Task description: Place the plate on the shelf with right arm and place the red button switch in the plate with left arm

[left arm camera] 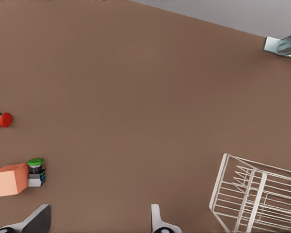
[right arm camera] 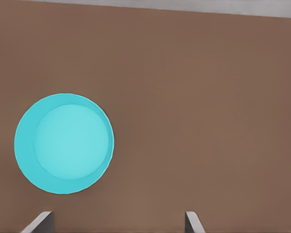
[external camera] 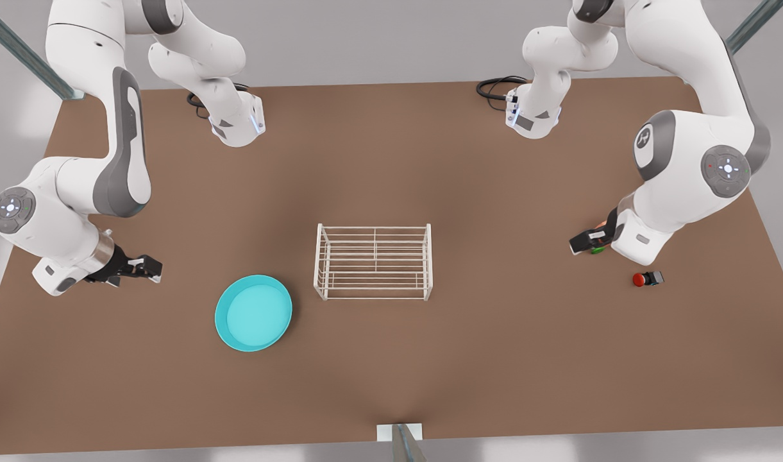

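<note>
The turquoise plate (external camera: 253,312) (right arm camera: 63,144) lies flat on the brown table, off the white wire shelf's (external camera: 373,261) (left arm camera: 257,199) near corner toward the front view's left. My right gripper (external camera: 149,266) (right arm camera: 116,222) hovers open on the front view's left, apart from the plate. The red button switch (external camera: 641,279) (left arm camera: 4,119) lies on its side at the front view's right. My left gripper (external camera: 580,244) (left arm camera: 98,221) hangs open a short way from it, holding nothing.
A green-capped switch (external camera: 597,249) (left arm camera: 36,167) lies on its side against a salmon-orange cube (left arm camera: 8,179), right under the left gripper's wrist. The two arm bases (external camera: 237,122) sit at the table's far edge. A metal post (external camera: 401,443) rises at the near edge.
</note>
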You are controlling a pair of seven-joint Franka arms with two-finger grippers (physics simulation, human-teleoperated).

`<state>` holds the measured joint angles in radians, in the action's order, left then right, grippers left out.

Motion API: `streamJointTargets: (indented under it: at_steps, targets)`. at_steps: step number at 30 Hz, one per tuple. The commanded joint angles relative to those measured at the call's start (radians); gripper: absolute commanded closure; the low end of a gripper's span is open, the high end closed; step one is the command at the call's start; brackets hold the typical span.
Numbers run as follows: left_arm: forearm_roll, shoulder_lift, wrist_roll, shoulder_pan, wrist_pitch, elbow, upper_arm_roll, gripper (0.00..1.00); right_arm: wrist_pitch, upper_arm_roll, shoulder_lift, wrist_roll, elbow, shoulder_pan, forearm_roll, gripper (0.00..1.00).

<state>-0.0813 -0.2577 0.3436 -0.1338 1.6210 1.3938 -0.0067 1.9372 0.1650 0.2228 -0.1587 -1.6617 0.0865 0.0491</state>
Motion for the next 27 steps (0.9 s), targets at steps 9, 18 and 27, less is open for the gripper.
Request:
streamJointTargets:
  at_steps: [9, 18, 27]
  targets:
    - [0.041, -0.034, -0.304, 0.053, 0.013, 0.045, 0.008, 0.0, 0.011, -0.002, 0.105, -0.032, -0.001, 0.001, 0.071, 0.0]
    - [0.047, -0.057, -0.295, 0.099, 0.028, 0.024, 0.008, 0.0, 0.083, -0.005, 0.371, -0.131, 0.123, -0.057, 0.311, 0.0]
    - [0.058, -0.064, -0.319, 0.141, 0.033, 0.017, 0.008, 0.0, 0.057, -0.022, 0.48, -0.107, 0.151, -0.047, 0.388, 0.0]
